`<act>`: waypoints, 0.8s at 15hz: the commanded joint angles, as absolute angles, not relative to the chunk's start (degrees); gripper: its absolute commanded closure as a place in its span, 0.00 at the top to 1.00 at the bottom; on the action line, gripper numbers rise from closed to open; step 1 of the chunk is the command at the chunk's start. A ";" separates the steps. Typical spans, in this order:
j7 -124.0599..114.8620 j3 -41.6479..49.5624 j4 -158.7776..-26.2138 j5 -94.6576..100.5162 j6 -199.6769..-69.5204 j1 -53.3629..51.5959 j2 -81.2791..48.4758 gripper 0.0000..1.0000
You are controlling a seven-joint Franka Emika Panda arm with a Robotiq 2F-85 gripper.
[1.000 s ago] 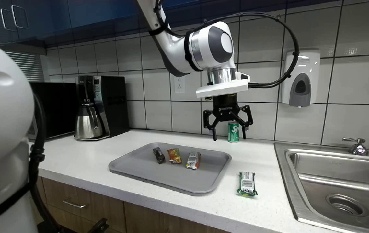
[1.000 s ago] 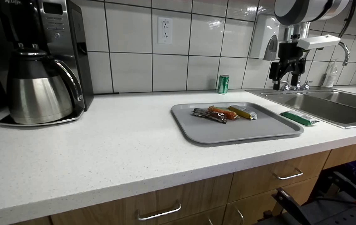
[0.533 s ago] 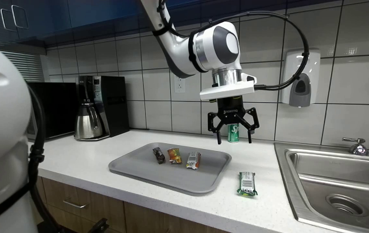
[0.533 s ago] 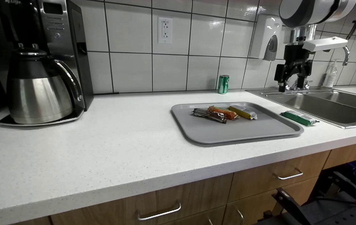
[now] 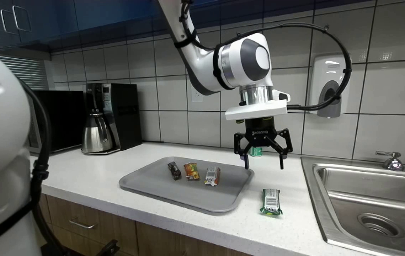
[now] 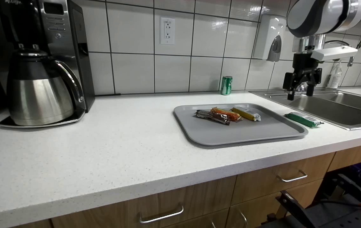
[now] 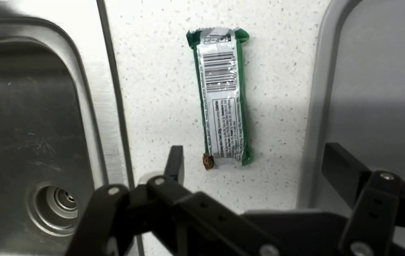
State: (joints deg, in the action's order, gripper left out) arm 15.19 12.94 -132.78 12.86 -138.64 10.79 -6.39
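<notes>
- Now, biggest first: the pale counter [image 6: 120,142] runs along the foot of the tiled wall [image 6: 132,76].
- Down a size to the steel sink [image 5: 319,199], let into that counter.
- Then comes the grey tray [image 6: 237,134], just back from the counter's front edge, a dark-wrapped bar [image 5: 174,170], an orange-wrapped bar [image 5: 191,171] and a pale-wrapped bar [image 5: 212,176] lying apart on it.
- Up above the strip between tray and sink hangs the hand [image 5: 264,167], spread wide, gripping nothing; this looks like the approach step, lining up from overhead.
- Smaller again, a green can [image 6: 226,85] stands upright near the counter's back edge.
- Right, the green-wrapped bar [image 7: 222,99]: flat on the counter between the tray's sink-side edge and the sink's rim, touching neither, its length running roughly alongside both.
- Last, the fingers [image 7: 342,170], set to straddle that bar's width; the next move seems to call for a straight, level descent before any squeeze, maybe a small centring correction, since the wrist view shows the bar nearer the sink-side finger.
</notes>
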 commanded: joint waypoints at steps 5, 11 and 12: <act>14.43 13.56 -132.67 13.75 -142.25 12.32 -10.57 1.00; 14.46 13.99 -132.00 13.15 -143.79 12.72 -13.43 1.00; 14.49 13.98 -131.95 13.04 -143.94 12.87 -13.74 1.00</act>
